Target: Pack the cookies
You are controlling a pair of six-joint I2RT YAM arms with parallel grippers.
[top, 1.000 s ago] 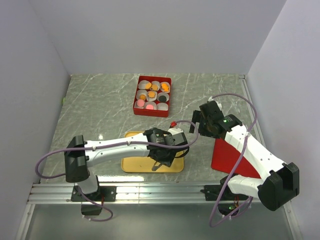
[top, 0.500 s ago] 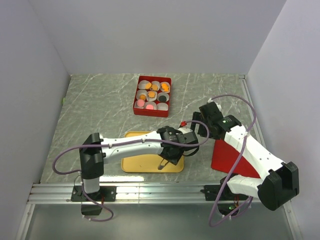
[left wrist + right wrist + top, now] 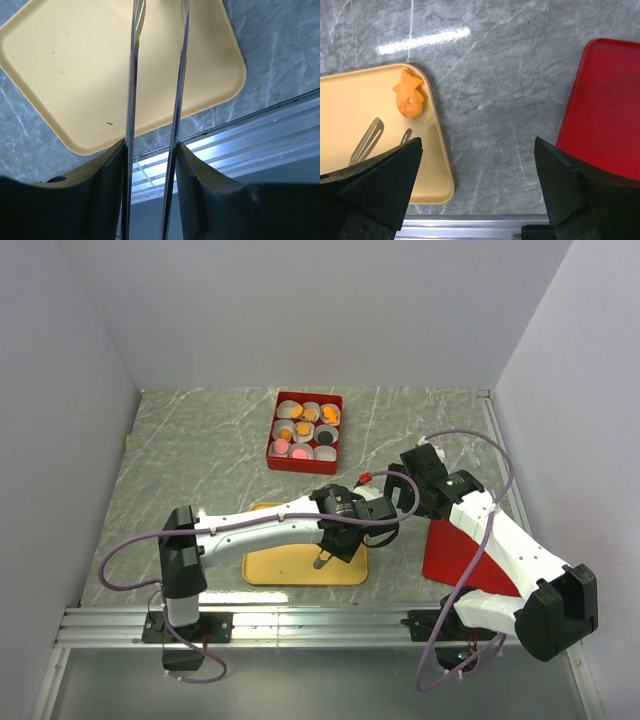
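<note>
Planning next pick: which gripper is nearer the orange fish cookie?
Left. The left gripper holds tweezers whose tips are over the tray beside the fish cookie; the right gripper hangs off to its right, over the table.

No words, numbers, labels or signs are showing clearly enough to read in any of these views.
</note>
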